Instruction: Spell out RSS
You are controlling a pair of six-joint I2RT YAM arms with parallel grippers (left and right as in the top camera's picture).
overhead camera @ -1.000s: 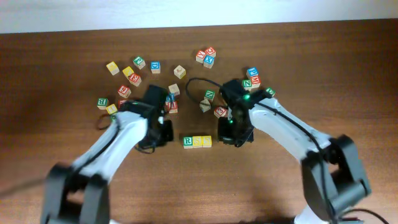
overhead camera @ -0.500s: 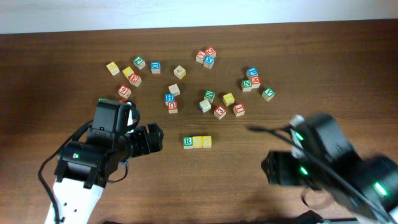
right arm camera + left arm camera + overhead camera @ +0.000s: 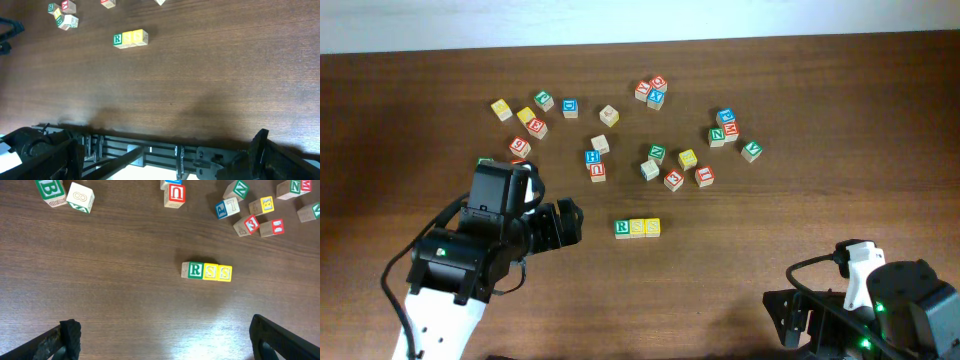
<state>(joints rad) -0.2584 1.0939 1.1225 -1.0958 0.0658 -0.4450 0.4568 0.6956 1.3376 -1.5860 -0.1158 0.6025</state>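
Three cubes stand in a touching row mid-table: the green R cube (image 3: 622, 228), then two yellow S cubes (image 3: 637, 228) (image 3: 652, 228). The left wrist view shows the R (image 3: 192, 270) and both S cubes (image 3: 210, 272) (image 3: 224, 273) reading RSS. My left gripper (image 3: 566, 222) hangs open and empty, left of the row; in its own view the left gripper (image 3: 165, 330) is well short of the cubes. My right gripper (image 3: 788, 322) is open and empty at the front right, over the table's front edge. From the right gripper (image 3: 167, 147) the row (image 3: 129, 38) is far off.
Loose letter cubes lie scattered across the back: a group at the back left (image 3: 525, 118), a pair near the middle (image 3: 594, 164), a cluster (image 3: 672, 170) behind the row, and more at the right (image 3: 728, 128). The table's front edge (image 3: 170, 131) has a metal frame below it.
Both arms have drawn back from either side of the RSS row toward the front, and both grippers have opened. The right arm went furthest, to the front right corner. The row stays put.
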